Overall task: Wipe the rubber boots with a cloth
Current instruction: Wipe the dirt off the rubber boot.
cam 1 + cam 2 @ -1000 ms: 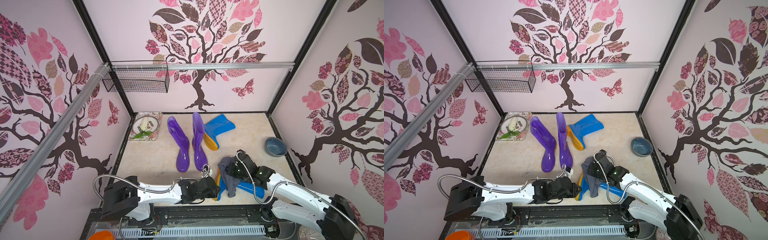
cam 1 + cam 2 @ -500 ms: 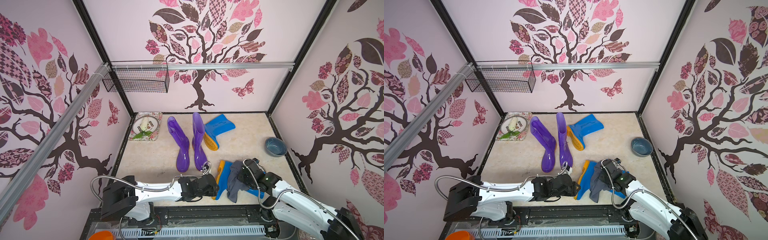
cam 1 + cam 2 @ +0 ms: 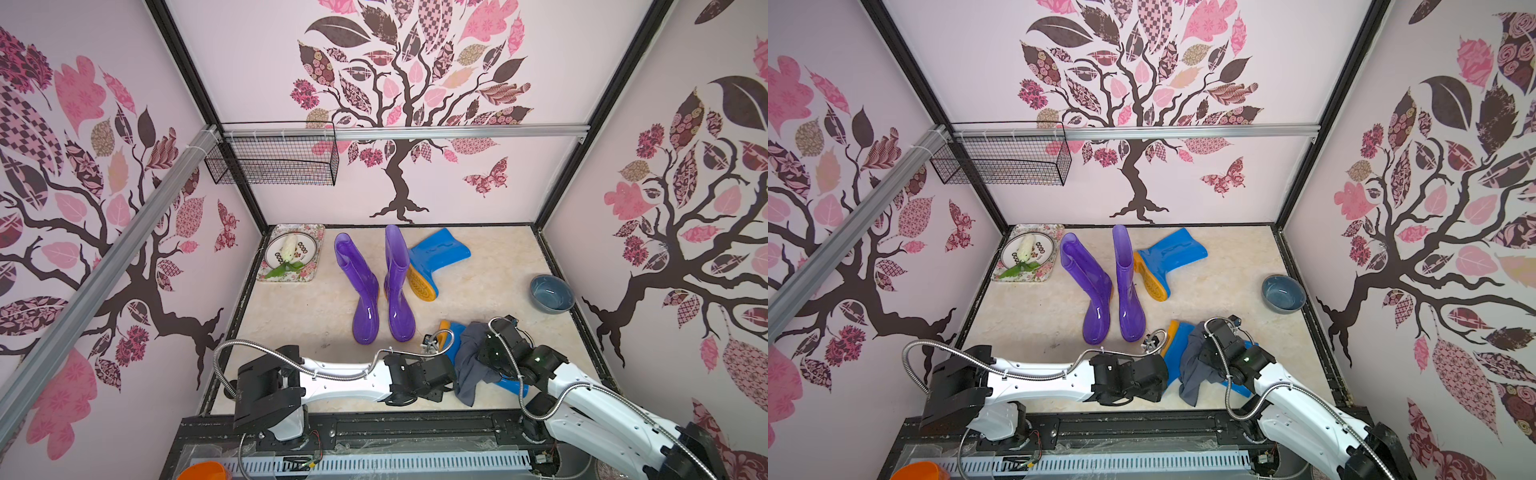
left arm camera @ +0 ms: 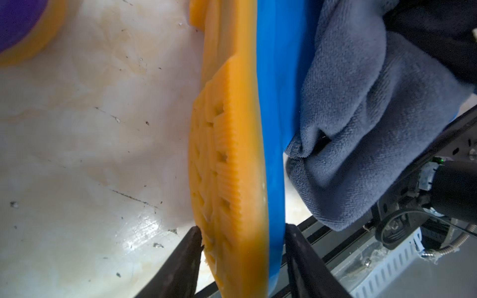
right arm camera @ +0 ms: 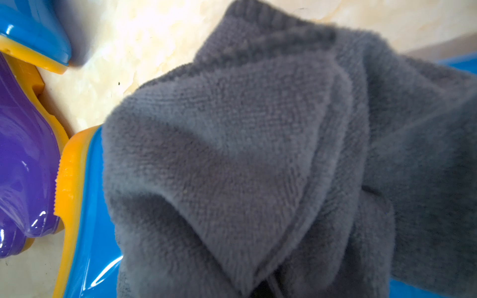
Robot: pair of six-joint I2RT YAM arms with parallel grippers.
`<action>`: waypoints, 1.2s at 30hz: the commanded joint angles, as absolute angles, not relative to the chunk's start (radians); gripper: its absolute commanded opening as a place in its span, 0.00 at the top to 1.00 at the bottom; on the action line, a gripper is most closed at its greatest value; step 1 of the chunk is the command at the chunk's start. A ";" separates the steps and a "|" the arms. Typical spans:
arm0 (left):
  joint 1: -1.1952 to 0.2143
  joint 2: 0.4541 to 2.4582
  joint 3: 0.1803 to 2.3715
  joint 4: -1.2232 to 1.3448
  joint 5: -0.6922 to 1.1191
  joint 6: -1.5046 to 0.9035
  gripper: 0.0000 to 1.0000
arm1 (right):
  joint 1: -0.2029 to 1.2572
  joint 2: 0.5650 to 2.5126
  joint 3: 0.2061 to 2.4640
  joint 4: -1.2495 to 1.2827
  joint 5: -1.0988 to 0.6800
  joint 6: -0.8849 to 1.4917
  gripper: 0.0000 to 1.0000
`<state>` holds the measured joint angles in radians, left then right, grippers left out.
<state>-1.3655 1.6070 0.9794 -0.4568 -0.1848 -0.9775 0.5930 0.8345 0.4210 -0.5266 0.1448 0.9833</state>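
Seemingly midway, the near blue boot [image 4: 273,103] is clamped by the left gripper [image 4: 242,232] and rubbed beneath the cloth [image 5: 232,154] pinched tight in the right gripper [image 3: 488,351], while the purple boots [image 3: 365,291] and far blue boot [image 3: 440,253] beyond are possibly left.

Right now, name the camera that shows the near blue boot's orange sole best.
The left wrist view: the sole fills mid-frame, tread pattern sharp. Both top views catch only a thin orange strip. The right wrist view shows just its rim beside the cloth.
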 commanded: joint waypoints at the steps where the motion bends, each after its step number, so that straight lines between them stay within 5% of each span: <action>1: -1.364 1.649 1.028 -0.517 -0.234 -0.963 0.59 | 0.589 0.829 0.444 -0.559 0.144 0.971 1.00; 11: -1.296 1.700 0.997 -0.526 -0.246 -0.975 1.00 | 0.653 0.973 0.502 -0.330 -0.144 0.875 1.00; 15: -1.290 1.660 0.974 -0.586 -0.287 -1.027 1.00 | 0.686 1.046 0.522 -0.267 -0.189 0.959 1.00; 20: -1.296 1.565 0.883 -0.642 -0.318 -1.161 1.00 | 0.682 1.031 0.517 -0.513 0.119 1.061 1.00; 27: -1.316 1.420 0.778 -0.679 -0.346 -1.279 1.00 | 0.257 0.850 0.444 -0.622 0.003 0.842 1.00; 29: -1.318 1.415 0.781 -0.682 -0.342 -1.282 1.00 | 0.235 0.833 0.442 -0.593 -0.065 0.808 1.00; 32: -1.321 1.436 0.795 -0.678 -0.341 -1.281 1.00 | 0.277 0.860 0.447 -0.520 -0.230 0.810 1.00; 36: -1.322 1.465 0.815 -0.663 -0.336 -1.271 1.00 | 0.661 0.921 0.597 -0.500 -0.023 0.919 1.00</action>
